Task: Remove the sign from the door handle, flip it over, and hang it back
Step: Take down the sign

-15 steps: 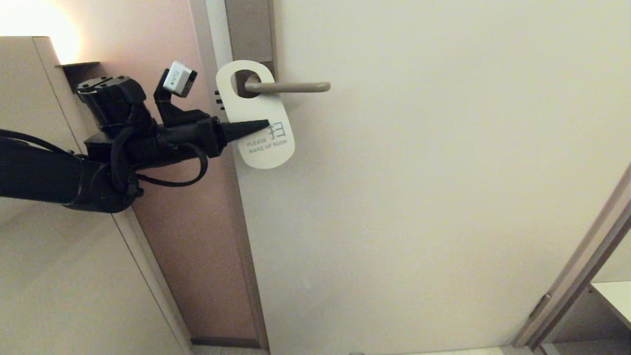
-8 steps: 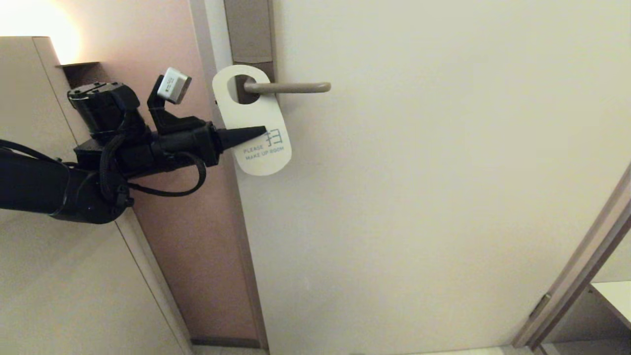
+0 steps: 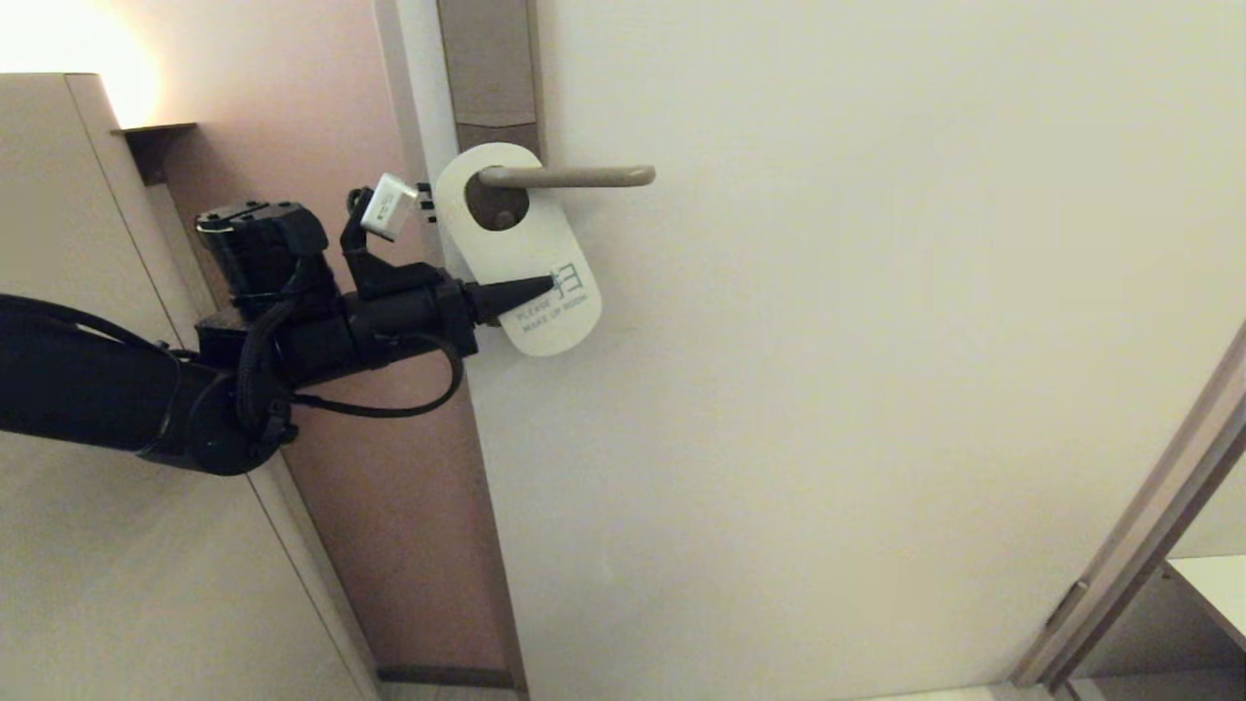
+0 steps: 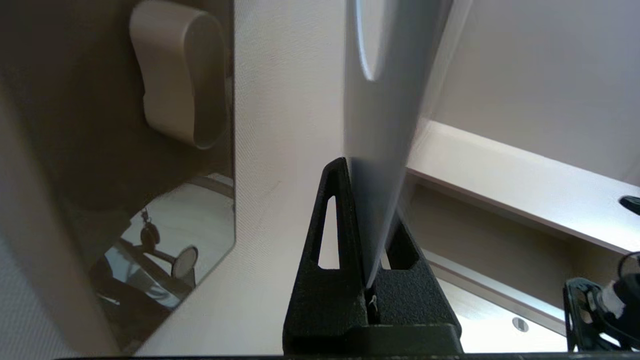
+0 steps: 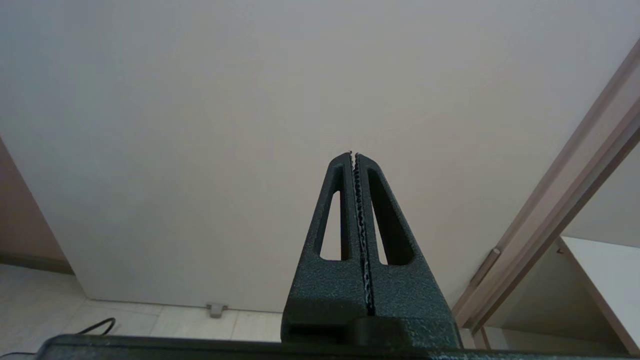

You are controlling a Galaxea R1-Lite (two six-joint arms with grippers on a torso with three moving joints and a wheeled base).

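Observation:
The sign [image 3: 521, 255] shows its white "MAKE UP ROOM" face and hangs tilted, its lower end swung to the right. The door handle [image 3: 574, 176] passes through the sign's hole, along the hole's upper rim. My left gripper [image 3: 550, 283] reaches in from the left and is shut on the sign's lower half. In the left wrist view the sign [image 4: 382, 125] runs edge-on up from between the closed fingers of the left gripper [image 4: 369, 200], with the lock's thumb-turn knob beside it. My right gripper [image 5: 354, 155] is shut on nothing, low in front of the door and outside the head view.
The pale door [image 3: 876, 389] fills most of the head view. The grey-brown handle plate [image 3: 487, 58] rises above the lever. A pinkish wall [image 3: 389, 487] and a beige cabinet [image 3: 78, 584] flank my left arm. A door frame [image 3: 1149, 526] slants at the lower right.
My left gripper has moved down and to the right with the sign. The sign has dropped, so the lever now lies at the top of its hole, and its lower end has swung right.

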